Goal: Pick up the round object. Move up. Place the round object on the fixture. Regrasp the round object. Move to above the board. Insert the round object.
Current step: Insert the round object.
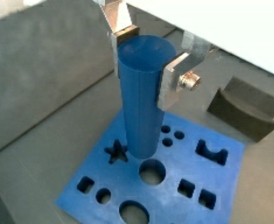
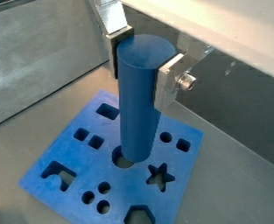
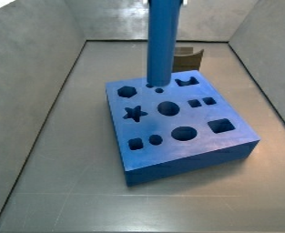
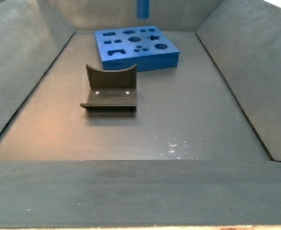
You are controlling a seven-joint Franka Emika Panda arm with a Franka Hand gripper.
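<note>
Gripper (image 1: 149, 59) position is above the board (image 1: 98, 197), with both silver fingers (image 1: 178, 79) pressed flat against opposite sides of the round object (image 1: 142, 96) near its upper end, so the jaws are clamped on it. In both wrist views the round object (image 2: 139, 101) hangs upright below the fingers (image 2: 171, 79), its rounded top level with the finger plates and its lower end above the surface of the board (image 2: 69, 157) next to a round hole; the tip has not entered a hole. In a side view the round object (image 3: 164, 41) stands vertical over the far edge of the board (image 3: 181, 146), with the fixture (image 3: 191, 56) just behind it. In a side view the fixture (image 4: 109, 90) sits on the floor just in front of the board (image 4: 136, 49).
</note>
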